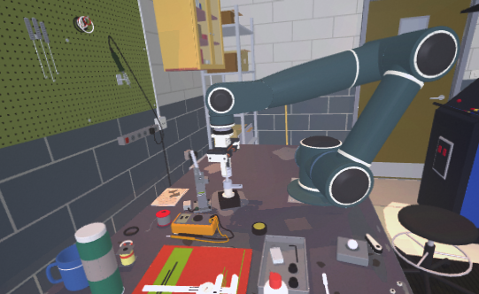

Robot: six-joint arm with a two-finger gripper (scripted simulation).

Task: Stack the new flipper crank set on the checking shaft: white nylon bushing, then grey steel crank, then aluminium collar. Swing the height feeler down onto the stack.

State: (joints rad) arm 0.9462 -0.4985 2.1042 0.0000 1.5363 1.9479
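Mid-bench near the wall stands the checking shaft on its dark base [229, 200]. The white nylon bushing [228, 192] sits low on the shaft. I hold the grey steel crank [227, 180] in my closed gripper [226, 176], on the shaft just above the bushing. To the left the height feeler [194, 163] stands raised on its grey post [201, 191]. I cannot pick out the aluminium collar with certainty.
A red and green mat [195, 268] covers the front of the bench. A yellow meter [195, 223], a grey parts tray [284, 257], a grey block with a white ball [352, 250], a mug [64, 265] and a canister [98, 257] lie around it.
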